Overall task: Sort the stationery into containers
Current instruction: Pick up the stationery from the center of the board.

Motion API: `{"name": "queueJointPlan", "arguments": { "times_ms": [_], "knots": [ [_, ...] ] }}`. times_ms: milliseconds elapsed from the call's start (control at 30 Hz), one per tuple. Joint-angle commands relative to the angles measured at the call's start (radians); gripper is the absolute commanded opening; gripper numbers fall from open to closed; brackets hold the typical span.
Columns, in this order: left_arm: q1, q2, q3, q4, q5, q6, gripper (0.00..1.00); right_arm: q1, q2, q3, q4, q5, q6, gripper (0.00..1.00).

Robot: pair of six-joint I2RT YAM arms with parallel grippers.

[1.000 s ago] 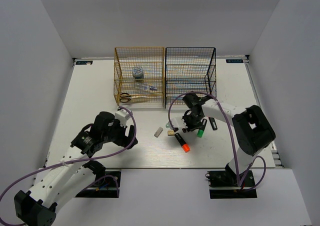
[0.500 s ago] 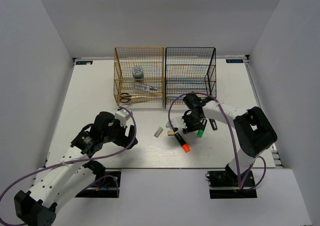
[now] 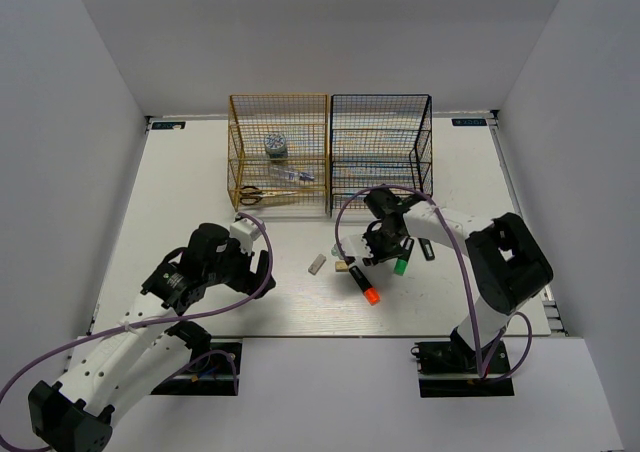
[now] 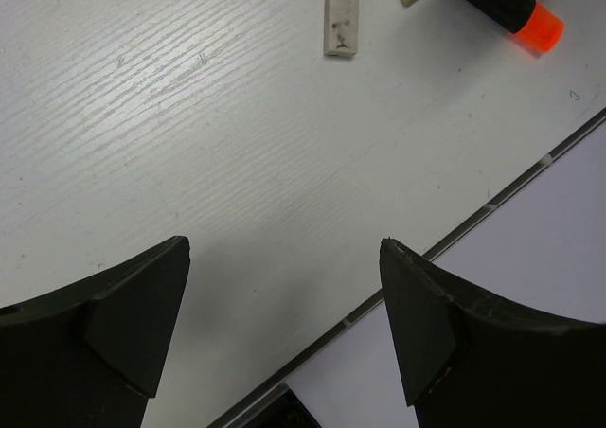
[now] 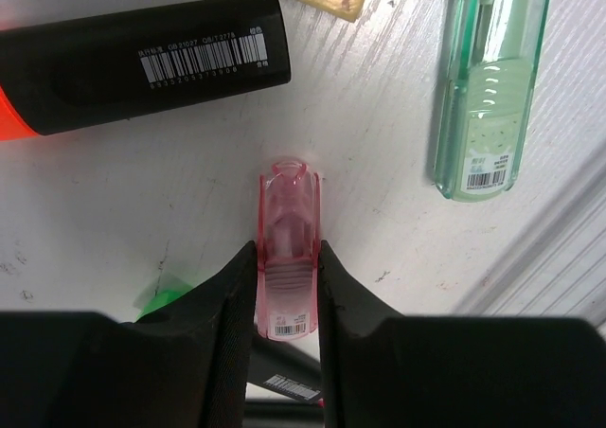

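- The right gripper (image 5: 287, 262) pinches the pink highlighter (image 5: 287, 220) down at the table (image 5: 379, 182), between the black-bodied orange highlighter (image 5: 142, 59) and the pastel green highlighter (image 5: 488, 78)
- The left gripper (image 4: 284, 258) hangs spread wide above the table, near the grey eraser (image 4: 342, 16)

Top external sat high at the near side and looked steeply down over the whole table (image 3: 200, 172). Left wrist faced down at the tabletop, fairly near. Right wrist faced down too, much closer. All three shared the orange-capped highlighter (image 3: 365, 286) and tan eraser (image 3: 342, 267).
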Motion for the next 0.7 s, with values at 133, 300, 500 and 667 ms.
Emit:
{"name": "queueJointPlan", "arguments": {
  "times_ms": [133, 300, 500, 667],
  "knots": [
    [0.002, -0.013, -0.001, 0.002, -0.007, 0.006, 0.92, 0.011, 0.038, -0.047, -0.114, -0.106, 0.036, 0.00],
    [0.002, -0.017, 0.001, 0.002, -0.008, 0.007, 0.92, 0.014, -0.063, 0.013, -0.185, -0.141, 0.056, 0.00],
    [0.002, -0.019, -0.001, -0.001, -0.008, 0.006, 0.92, 0.013, -0.158, 0.101, -0.239, -0.175, 0.103, 0.00],
    [0.002, -0.017, -0.002, -0.001, -0.008, 0.006, 0.92, 0.013, -0.224, 0.192, -0.226, -0.161, 0.175, 0.00]
  ]
}}
